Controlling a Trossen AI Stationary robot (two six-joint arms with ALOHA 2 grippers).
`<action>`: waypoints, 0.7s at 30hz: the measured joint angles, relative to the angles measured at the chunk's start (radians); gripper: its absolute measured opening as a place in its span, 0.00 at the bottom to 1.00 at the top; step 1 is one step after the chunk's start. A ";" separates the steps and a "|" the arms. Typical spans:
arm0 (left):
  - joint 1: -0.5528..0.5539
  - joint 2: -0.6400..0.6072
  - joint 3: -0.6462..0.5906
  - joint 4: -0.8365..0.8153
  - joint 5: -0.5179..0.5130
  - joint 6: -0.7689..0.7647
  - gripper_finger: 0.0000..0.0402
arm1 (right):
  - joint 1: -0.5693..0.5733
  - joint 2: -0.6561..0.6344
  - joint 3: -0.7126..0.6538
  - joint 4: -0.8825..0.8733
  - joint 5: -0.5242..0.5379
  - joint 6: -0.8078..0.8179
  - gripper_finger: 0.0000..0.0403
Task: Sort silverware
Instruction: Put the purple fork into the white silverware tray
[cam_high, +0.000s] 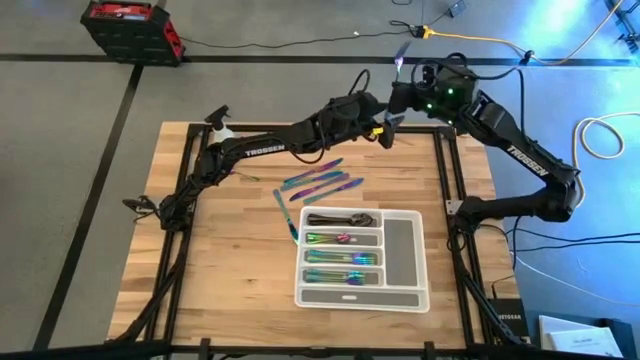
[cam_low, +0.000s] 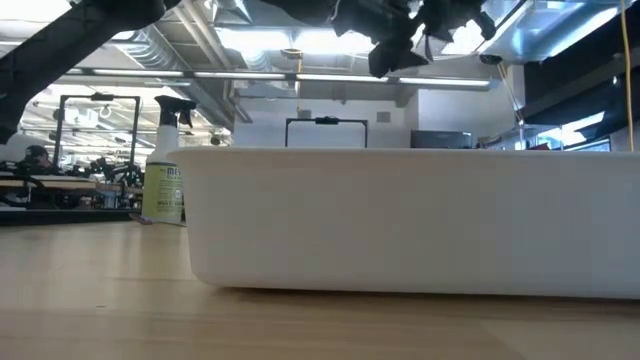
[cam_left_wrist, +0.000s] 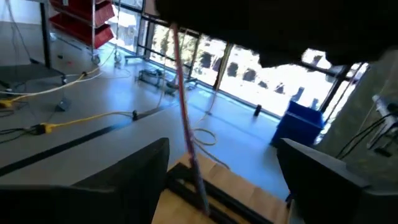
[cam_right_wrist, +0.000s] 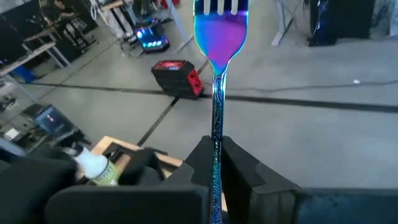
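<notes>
Right end effector (cam_right_wrist: 214, 162) clamped tight on the handle of a fork (cam_right_wrist: 217, 37), tines pointing away from the wrist, held high beyond the far edge of the tabletop (cam_high: 220, 290), well past the far side of the tray (cam_high: 404, 245). Left end effector (cam_high: 385, 128) lifted to about the same spot, fingers (cam_left_wrist: 134, 180) spread wide apart with a thin handle running between them, touching neither as far as can be told. Looks like a hand-over between arms, judged from the two end effectors meeting in the air: probably done to turn the fork round so it can go down lengthwise into a slot.

Fork slim and shiny, rainbow finish running purple on the head to blue along the neck, with a finely patterned handle; likely slippery, so a firm pinch on the handle makes sense.

Rest of the silverware in two groups: several rainbow pieces (cam_high: 320, 182) loose on the wood just beyond the tray's far-left corner, one more (cam_high: 286, 213) lying beside its left wall. Inside the tray, dark spoons (cam_high: 340, 219) in the farthest narrow slot, rainbow pieces (cam_high: 335, 258) in the slots nearer. Long side slot on the right bare. Sorting roughly halfway, by that count.
</notes>
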 joint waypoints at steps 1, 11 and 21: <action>0.000 0.001 0.000 -0.014 -0.023 0.021 0.71 | 0.008 0.000 0.000 -0.008 0.019 0.000 0.00; 0.000 0.003 0.000 -0.055 -0.083 0.063 0.70 | 0.019 0.000 0.001 -0.029 0.032 -0.019 0.00; 0.001 0.003 0.000 -0.059 -0.061 0.055 0.59 | 0.019 -0.001 0.001 -0.055 0.026 -0.030 0.00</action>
